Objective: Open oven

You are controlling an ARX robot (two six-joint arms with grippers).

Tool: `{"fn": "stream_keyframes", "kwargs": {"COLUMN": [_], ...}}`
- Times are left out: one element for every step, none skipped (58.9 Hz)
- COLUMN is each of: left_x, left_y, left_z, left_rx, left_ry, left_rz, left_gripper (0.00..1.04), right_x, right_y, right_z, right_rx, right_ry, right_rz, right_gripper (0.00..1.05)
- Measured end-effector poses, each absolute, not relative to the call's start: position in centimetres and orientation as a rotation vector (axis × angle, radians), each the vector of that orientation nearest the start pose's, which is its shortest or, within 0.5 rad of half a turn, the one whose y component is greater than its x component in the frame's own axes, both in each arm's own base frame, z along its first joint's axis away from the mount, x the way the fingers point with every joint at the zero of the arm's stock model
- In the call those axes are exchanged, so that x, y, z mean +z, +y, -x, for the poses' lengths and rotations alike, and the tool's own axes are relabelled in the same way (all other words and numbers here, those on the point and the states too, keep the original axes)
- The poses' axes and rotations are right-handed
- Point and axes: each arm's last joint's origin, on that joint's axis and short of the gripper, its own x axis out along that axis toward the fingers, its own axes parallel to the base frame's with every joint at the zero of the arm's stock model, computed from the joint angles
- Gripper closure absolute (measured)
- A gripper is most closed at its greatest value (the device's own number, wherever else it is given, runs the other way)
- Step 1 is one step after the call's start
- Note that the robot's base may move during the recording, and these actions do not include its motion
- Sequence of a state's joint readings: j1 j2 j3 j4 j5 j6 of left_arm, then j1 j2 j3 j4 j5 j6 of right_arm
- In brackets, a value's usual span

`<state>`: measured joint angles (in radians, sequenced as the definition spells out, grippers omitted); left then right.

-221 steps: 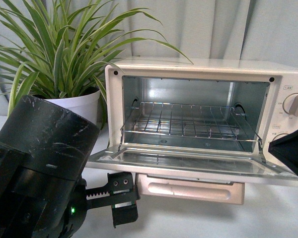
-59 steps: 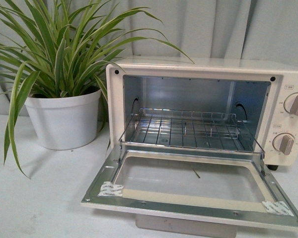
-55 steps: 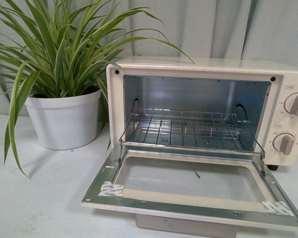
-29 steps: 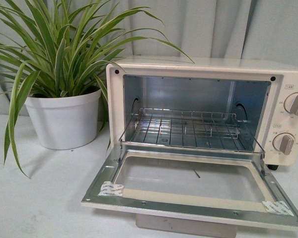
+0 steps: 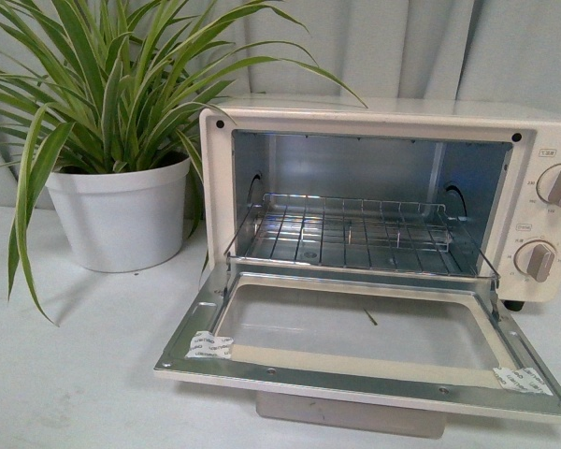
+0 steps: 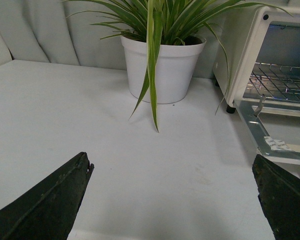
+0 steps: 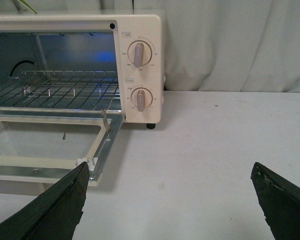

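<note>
The cream-white oven (image 5: 374,117) stands on the white table with its glass door (image 5: 355,337) folded down flat and its pale handle (image 5: 351,413) below the front edge. The wire rack (image 5: 351,238) and metal interior are exposed. Two beige knobs (image 5: 547,224) sit on its right. Neither gripper shows in the front view. My left gripper (image 6: 172,200) is open and empty above bare table, with the oven's door corner (image 6: 282,145) to one side. My right gripper (image 7: 170,200) is open and empty, with the oven (image 7: 140,60) and door (image 7: 45,150) ahead and to one side.
A spider plant in a white pot (image 5: 122,215) stands left of the oven; it also shows in the left wrist view (image 6: 162,65). A grey curtain (image 5: 430,47) hangs behind. The white table (image 5: 75,374) stretches in front and to the right (image 7: 230,150).
3.8 s ago my arms were in front of the oven with the door partly lowered; since then the door lies fully down and both arms have left the front view. The view shifted slightly.
</note>
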<state>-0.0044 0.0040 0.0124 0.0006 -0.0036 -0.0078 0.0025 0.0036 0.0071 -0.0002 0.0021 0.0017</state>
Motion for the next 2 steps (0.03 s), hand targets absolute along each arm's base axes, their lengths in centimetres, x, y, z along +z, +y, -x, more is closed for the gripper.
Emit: {"fn": "stream_keyframes", "kwargs": {"left_x": [16.75, 16.75], "left_y": [-0.03, -0.03], "left_z": [-9.72, -9.72], "left_rx": [-0.001, -0.001], "left_ry": [-0.009, -0.009], "left_rz": [0.008, 0.008], "left_gripper": [0.06, 0.06], "right_x": [16.56, 16.56], "right_y": [0.02, 0.02], "right_z": [-9.75, -9.75], "right_rx": [0.001, 0.001], "right_ry": [-0.003, -0.003], "right_rz": [-0.002, -0.002], "right_gripper": [0.09, 0.09]}}
